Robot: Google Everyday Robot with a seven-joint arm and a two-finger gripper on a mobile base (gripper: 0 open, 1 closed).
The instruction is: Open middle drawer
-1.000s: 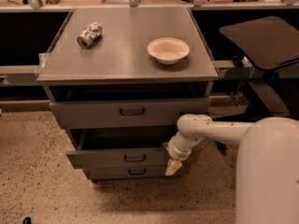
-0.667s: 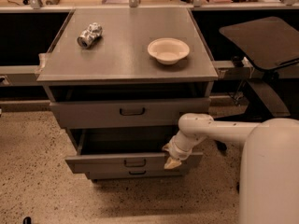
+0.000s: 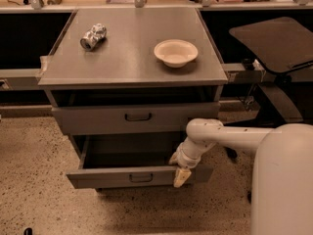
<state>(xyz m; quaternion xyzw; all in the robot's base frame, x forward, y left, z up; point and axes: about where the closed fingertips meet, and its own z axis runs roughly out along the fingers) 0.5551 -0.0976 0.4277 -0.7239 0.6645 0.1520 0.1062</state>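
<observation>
The middle drawer (image 3: 112, 177) is a low, wide gray front with a small dark bar handle (image 3: 141, 178). It stands pulled well out of the gray cabinet, and its dark inside (image 3: 129, 153) shows. My gripper (image 3: 180, 169) is at the right end of the drawer front, over its top edge and touching it. My white arm (image 3: 230, 136) reaches in from the right. The top drawer (image 3: 138, 117) sits above, nearly closed. The bottom drawer is hidden under the pulled-out one.
On the cabinet top (image 3: 127, 58) lie a crushed silver can (image 3: 93, 36) and a white bowl (image 3: 175, 52). A dark tilted panel (image 3: 274, 40) stands at the right. My white body (image 3: 283, 180) fills the lower right. The floor (image 3: 34, 151) is speckled.
The middle drawer has slid further out toward the camera, and my gripper has barely moved. The bottom drawer front is now covered.
</observation>
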